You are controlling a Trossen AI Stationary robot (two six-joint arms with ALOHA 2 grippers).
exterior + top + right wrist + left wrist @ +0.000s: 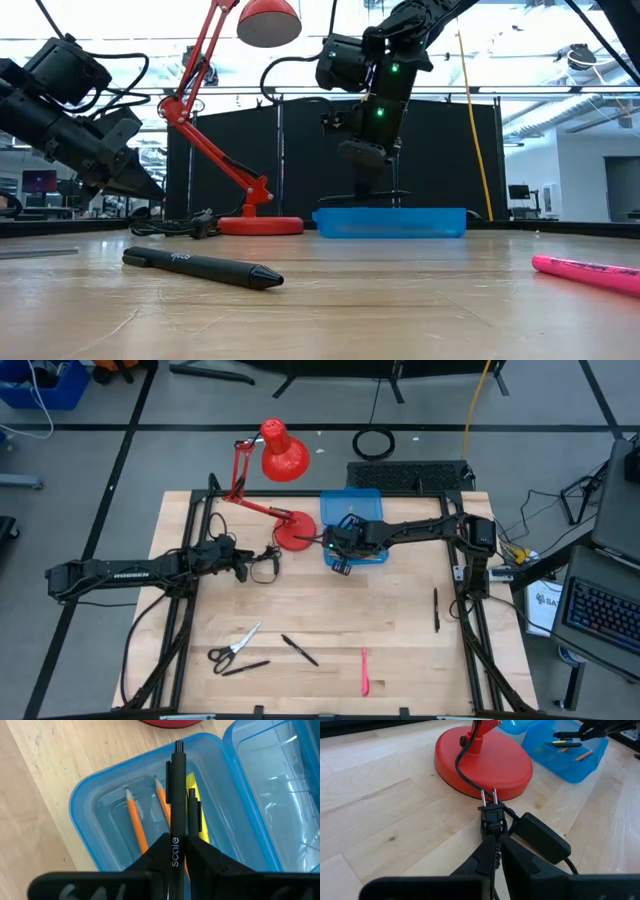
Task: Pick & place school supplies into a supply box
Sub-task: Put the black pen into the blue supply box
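The blue supply box (352, 520) stands open at the far middle of the table, beside the red lamp's base. In it lie two orange pencils (135, 820), a yellow marker (196, 815) and a black pen (192, 812). My right gripper (176, 845) hangs over the box, shut on another black pen (177, 795). On the near table lie scissors (232, 648), three black pens (300, 650) and a pink pen (365, 670). My left gripper (495, 852) waits shut at the left, by the lamp's plug (491, 812). Whether it touches the cord I cannot tell. My right gripper pinches the black pen's barrel (175, 837) between its two fingers, at the printed part. The fingers slant down from the table's right, and the pen lies level across them. Its clip end (178, 747) reaches out over the box's inside, above the pencils.
The red desk lamp (283, 455) stands left of the box, its base (485, 762) and black power adapter (540, 837) just ahead of my left gripper. The box's lid (270, 770) lies open on the far side. Bare wood spreads across the table's middle.
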